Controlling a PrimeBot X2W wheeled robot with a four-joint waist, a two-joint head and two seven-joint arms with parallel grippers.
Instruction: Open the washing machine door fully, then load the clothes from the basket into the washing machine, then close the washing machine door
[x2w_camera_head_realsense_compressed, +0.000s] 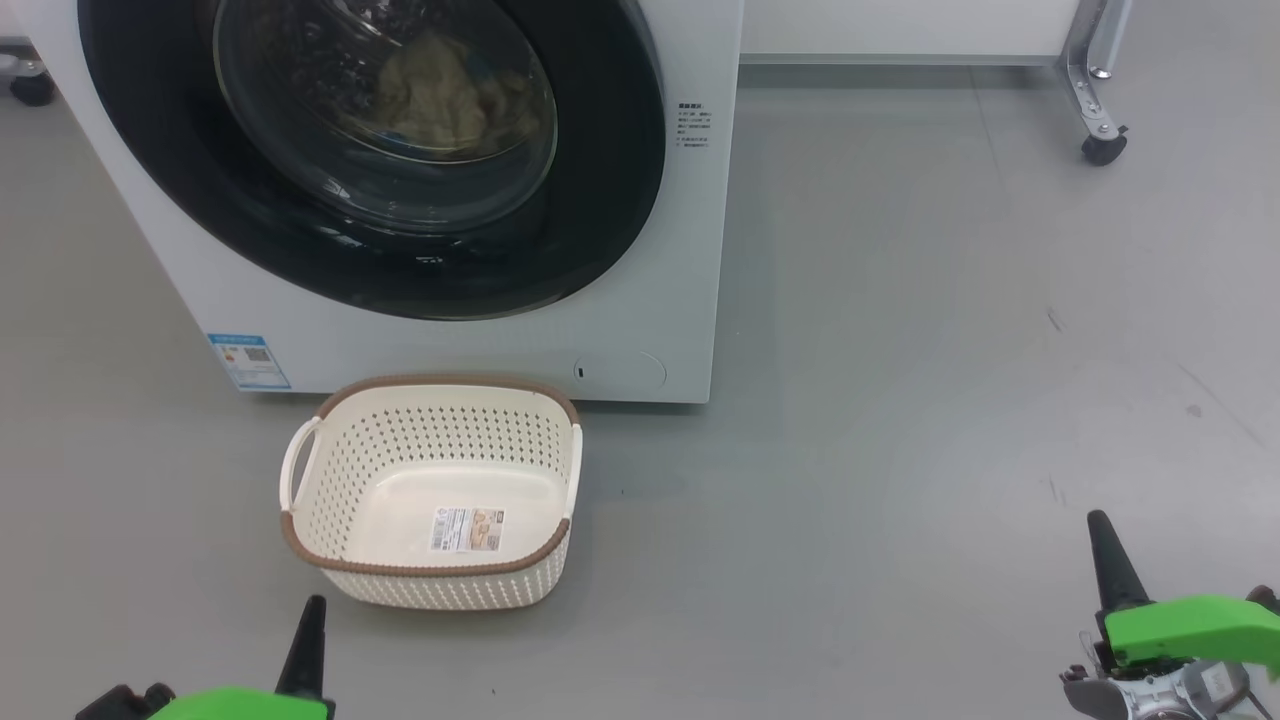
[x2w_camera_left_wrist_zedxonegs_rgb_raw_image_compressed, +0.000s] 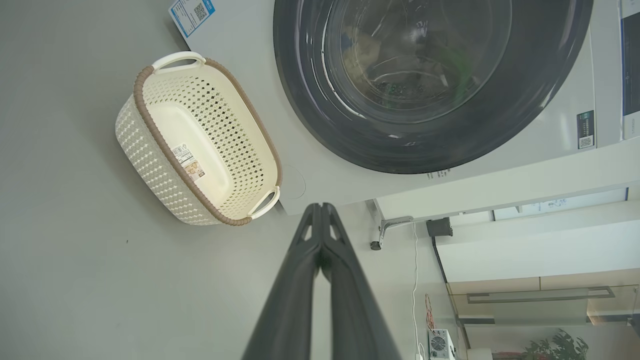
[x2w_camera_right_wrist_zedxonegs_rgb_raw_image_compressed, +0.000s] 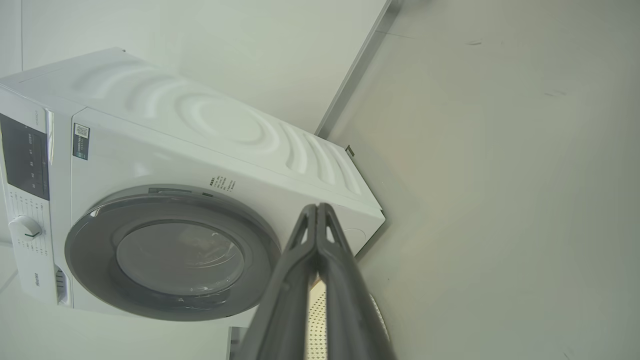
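**Tools clenched and empty; every step judged done**

The left tool (x2w_camera_left_wrist_zedxonegs_rgb_raw_image_compressed: 320, 206) was seen clenched, its two dark fingers pressed together with nothing between them. The right tool (x2w_camera_right_wrist_zedxonegs_rgb_raw_image_compressed: 317, 206) was found in the same state, likewise empty. Both were held low and well apart from the machine, the left one near the basket (x2w_camera_head_realsense_compressed: 440, 572), the right one over bare floor (x2w_camera_head_realsense_compressed: 900, 420).

The basket was set on the floor just in front of the washing machine (x2w_camera_head_realsense_compressed: 690, 300). Nothing was left in it, and the label (x2w_camera_head_realsense_compressed: 467, 528) on its bottom was plainly exposed.

Further out, the washing machine door (x2w_camera_head_realsense_compressed: 620, 210) was seen lying flush against the white front, so it was taken as closed. Through its glass bowl (x2w_camera_head_realsense_compressed: 300, 150) the clothes (x2w_camera_head_realsense_compressed: 440, 95) were made out as a pale bundle inside the drum.

From this layout all three steps were judged done: opening, loading and closing. Whether the latch was fully caught could not be told. Nothing further was judged to be left, apart perhaps from a check of that latch.
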